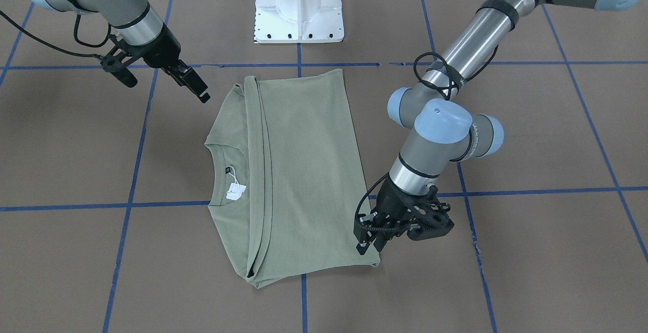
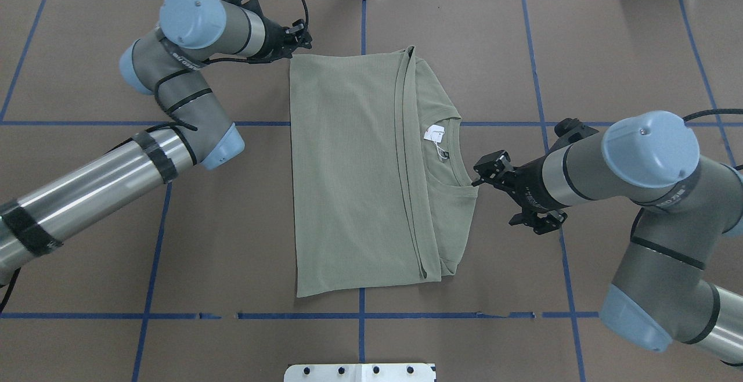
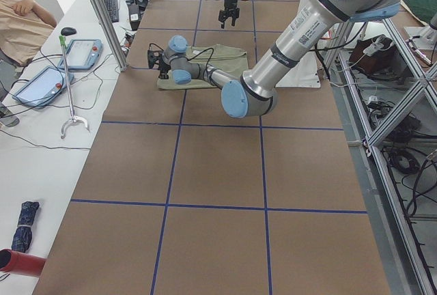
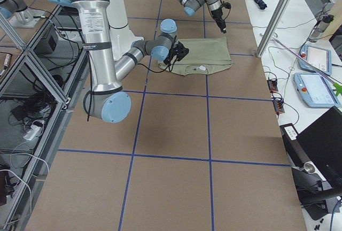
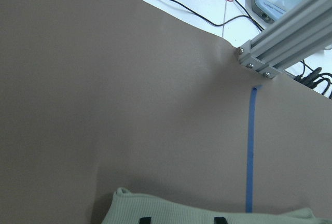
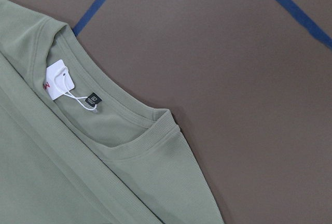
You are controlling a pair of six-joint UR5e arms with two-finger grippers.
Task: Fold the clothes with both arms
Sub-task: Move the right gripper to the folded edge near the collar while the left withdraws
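The pale sage-green shirt [image 2: 348, 167] lies flat on the brown table, folded lengthwise, with its round neck and white hang tag [image 2: 434, 133] towards my right arm. My left gripper [image 2: 296, 39] is low at the shirt's far hem corner [image 1: 372, 259]. Its two fingertips [image 5: 145, 220] stand apart over the fabric edge [image 5: 207, 211], so it is open. My right gripper [image 2: 487, 173] hovers just beside the collar [image 6: 150, 130]. It looks open and holds nothing, and its fingers do not show in the right wrist view. In the front-facing view it [image 1: 195, 85] is off the shirt's near corner.
The white pedestal base [image 1: 298, 9] stands at the robot's edge of the table. Blue tape lines [image 2: 360, 315] grid the brown surface. An aluminium frame post [image 5: 285, 42] stands at the far edge beyond the left gripper. Tablets and cables [image 3: 41, 76] lie on the side bench.
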